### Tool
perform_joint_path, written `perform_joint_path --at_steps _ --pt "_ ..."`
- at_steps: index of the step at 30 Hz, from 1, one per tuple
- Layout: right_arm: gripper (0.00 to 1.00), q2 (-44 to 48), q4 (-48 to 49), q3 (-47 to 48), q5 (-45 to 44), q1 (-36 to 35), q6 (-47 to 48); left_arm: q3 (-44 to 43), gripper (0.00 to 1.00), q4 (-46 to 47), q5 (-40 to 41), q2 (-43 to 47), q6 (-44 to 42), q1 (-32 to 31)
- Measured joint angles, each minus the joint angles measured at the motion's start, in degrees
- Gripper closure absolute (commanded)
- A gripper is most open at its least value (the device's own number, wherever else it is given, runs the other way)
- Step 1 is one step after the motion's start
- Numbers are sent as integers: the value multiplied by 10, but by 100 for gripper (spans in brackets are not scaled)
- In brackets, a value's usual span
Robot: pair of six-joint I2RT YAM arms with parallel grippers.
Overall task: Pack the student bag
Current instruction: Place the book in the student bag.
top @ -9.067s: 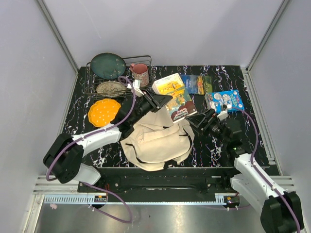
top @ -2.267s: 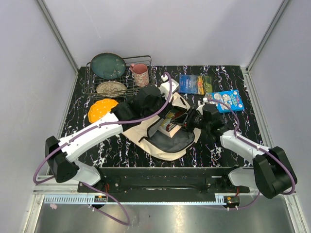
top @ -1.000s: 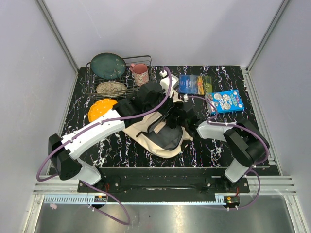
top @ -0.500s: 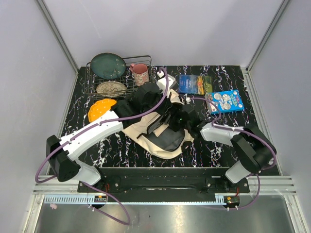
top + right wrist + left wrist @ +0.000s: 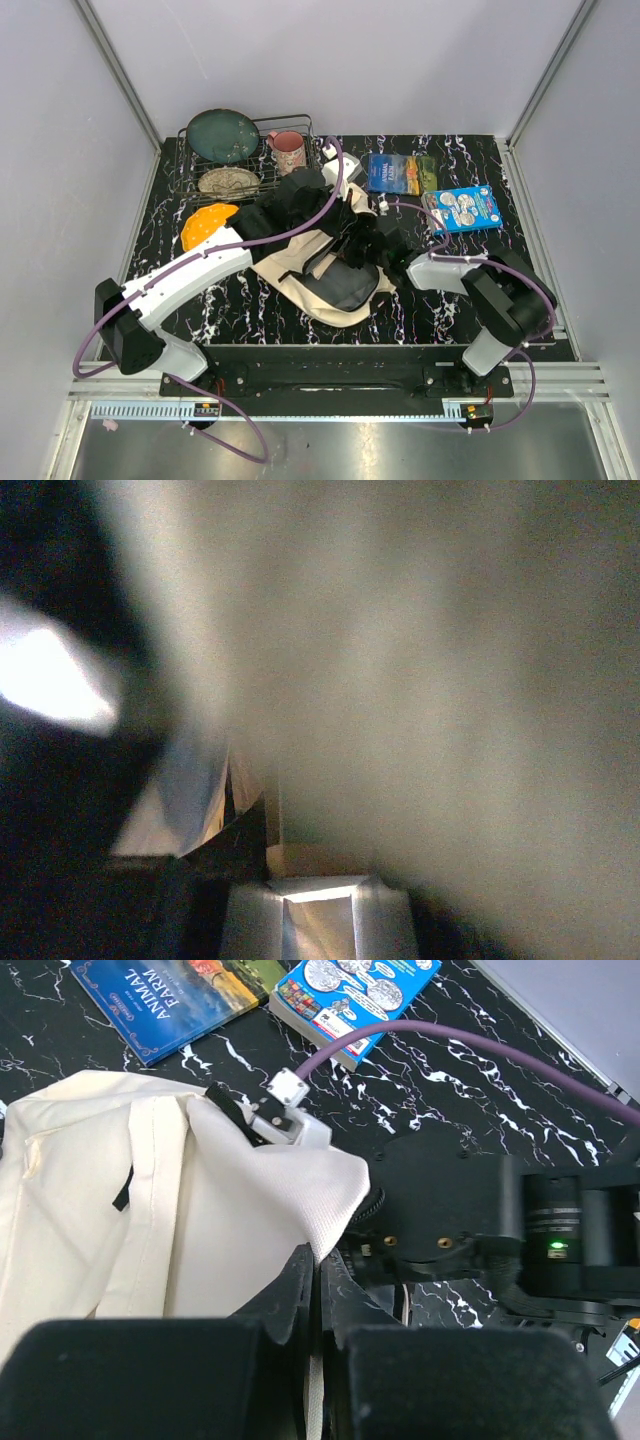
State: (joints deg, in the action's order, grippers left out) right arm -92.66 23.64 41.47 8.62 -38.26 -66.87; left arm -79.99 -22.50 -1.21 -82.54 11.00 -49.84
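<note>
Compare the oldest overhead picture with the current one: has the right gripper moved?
Yes. The right gripper has moved left, away from the blue comic book, which stayed put, and now reaches into the student bag's open mouth.

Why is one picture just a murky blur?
Right wrist view: camera seems buried in the student bag, cloth too close to focus, bright patch at left. Left wrist view: bag and books sharp, fingers dark, blurred. Top view: evenly lit, crisp.

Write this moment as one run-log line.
left pincer: shut on student bag fabric | right pincer: inside bag, opening unclear | Animal Farm book: unpacked
</note>
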Motion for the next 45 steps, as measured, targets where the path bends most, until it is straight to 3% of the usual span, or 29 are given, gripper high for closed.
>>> perform_joint_path --at_steps 4,6,7,8,12,16,22,39,40,41,42,43,45 --pt "96 -36 37 11 -1 0 -12 2 100 5 -11 0 0 2" --pt "88 -40 43 12 -2 0 -16 7 100 8 -15 0 0 3" --pt "82 -41 45 12 -4 0 -19 8 100 9 -16 0 0 3" --pt "65 -41 47 12 -6 0 -21 9 100 10 -18 0 0 3" --pt "41 -42 53 12 -22 -3 -29 10 100 12 -18 0 1 3" --pt "20 -41 57 5 -41 -3 -28 11 100 12 -14 0 2 3" --pt "0 19 27 -43 -57 -3 -14 23 100 16 -13 0 7 6" --pt "0 346 -237 -84 -171 -3 57 34 100 25 -12 0 11 19" --pt "0 380 -261 -84 -187 -3 61 36 97 25 -12 0 11 19" --pt "0 416 -286 -84 -207 -3 64 37 84 25 -12 0 11 19" --pt "0 452 -307 -84 -229 -3 67 38 33 26 -16 0 11 19" --pt "0 482 -326 -84 -248 -3 68 39 18 26 -21 0 11 19" --pt "0 541 -376 -84 -303 -2 67 40 1 28 -38 0 5 19"
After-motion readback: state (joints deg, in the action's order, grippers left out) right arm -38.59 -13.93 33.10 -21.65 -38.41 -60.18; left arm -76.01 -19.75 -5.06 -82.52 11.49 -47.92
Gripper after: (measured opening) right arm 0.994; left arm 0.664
